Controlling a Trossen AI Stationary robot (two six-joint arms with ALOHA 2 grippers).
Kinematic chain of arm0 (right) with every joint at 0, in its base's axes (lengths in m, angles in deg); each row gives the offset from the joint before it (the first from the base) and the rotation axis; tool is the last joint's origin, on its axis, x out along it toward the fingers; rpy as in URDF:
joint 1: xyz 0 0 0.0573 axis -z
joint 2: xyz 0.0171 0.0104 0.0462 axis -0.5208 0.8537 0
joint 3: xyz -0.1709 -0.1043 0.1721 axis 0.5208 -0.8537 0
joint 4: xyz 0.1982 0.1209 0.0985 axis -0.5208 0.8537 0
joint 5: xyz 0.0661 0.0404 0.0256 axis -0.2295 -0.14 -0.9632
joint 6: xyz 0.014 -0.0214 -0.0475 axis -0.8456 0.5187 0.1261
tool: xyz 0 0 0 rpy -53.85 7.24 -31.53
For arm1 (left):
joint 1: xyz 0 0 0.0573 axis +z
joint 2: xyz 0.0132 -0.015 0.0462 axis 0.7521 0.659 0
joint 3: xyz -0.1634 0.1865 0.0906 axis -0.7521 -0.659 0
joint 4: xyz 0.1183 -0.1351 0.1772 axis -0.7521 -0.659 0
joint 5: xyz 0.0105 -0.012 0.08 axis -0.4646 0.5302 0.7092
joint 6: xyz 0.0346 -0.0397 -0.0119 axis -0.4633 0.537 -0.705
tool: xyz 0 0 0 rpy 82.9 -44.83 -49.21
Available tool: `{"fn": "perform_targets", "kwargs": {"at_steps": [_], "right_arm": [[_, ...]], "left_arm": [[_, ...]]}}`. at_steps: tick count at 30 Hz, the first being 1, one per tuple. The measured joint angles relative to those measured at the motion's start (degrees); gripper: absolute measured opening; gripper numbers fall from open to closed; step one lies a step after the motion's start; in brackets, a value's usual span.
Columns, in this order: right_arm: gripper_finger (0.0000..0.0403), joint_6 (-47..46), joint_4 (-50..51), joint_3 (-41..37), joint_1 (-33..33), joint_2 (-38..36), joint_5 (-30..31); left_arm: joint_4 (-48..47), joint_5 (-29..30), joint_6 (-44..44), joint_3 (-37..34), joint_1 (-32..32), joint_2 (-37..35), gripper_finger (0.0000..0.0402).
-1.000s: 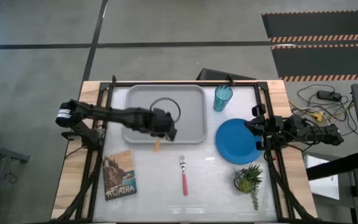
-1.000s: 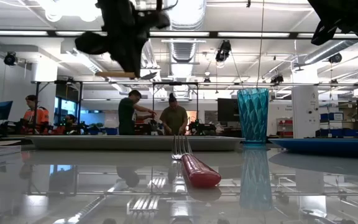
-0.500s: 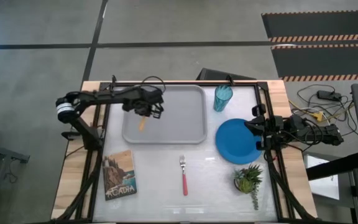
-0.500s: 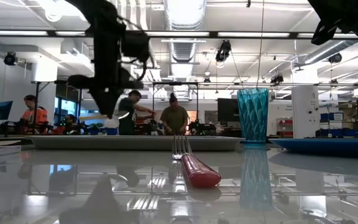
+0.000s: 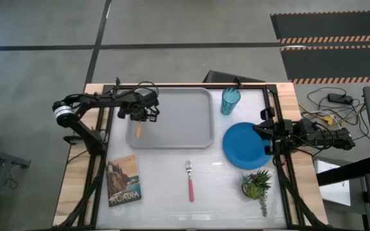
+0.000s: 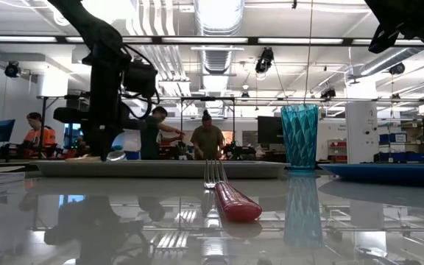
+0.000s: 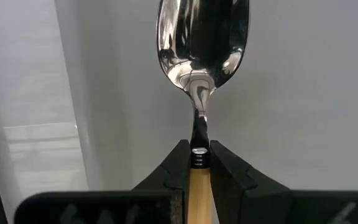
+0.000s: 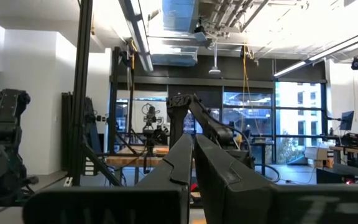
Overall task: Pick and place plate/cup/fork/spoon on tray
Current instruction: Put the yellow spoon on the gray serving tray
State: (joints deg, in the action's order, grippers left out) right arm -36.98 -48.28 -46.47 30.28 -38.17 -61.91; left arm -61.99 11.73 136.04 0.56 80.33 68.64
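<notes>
Orange-handled spoon (image 7: 199, 74) in left claw (image 7: 199, 163); booklet (image 5: 123, 180) reads "ACADIA".

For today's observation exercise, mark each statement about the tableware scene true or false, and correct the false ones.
1. The left tool grips the spoon by its orange handle. True.
2. The spoon is over the tray's left end. True.
3. The fork lies on the tray. False: it lies on the table, nearer than the tray.
4. The cup stands on the plate. False: it stands on the table beside the tray's right end.
5. The right tool holds the plate. False: it holds nothing.
</notes>
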Motion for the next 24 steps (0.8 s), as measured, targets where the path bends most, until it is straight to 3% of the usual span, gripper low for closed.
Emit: {"fn": "perform_targets", "kwargs": {"at_steps": [18,24], "right_arm": [[0.0009,0.66,0.00,0.00,0.00,0.00,0.00],[0.0009,0.60,0.00,0.00,0.00,0.00,0.00]], "left_arm": [[4.57,-0.46,0.31,-2.16,0.00,0.07,0.0025],[4.55,-0.46,0.35,-2.23,0.00,0.07,0.0061]]}}
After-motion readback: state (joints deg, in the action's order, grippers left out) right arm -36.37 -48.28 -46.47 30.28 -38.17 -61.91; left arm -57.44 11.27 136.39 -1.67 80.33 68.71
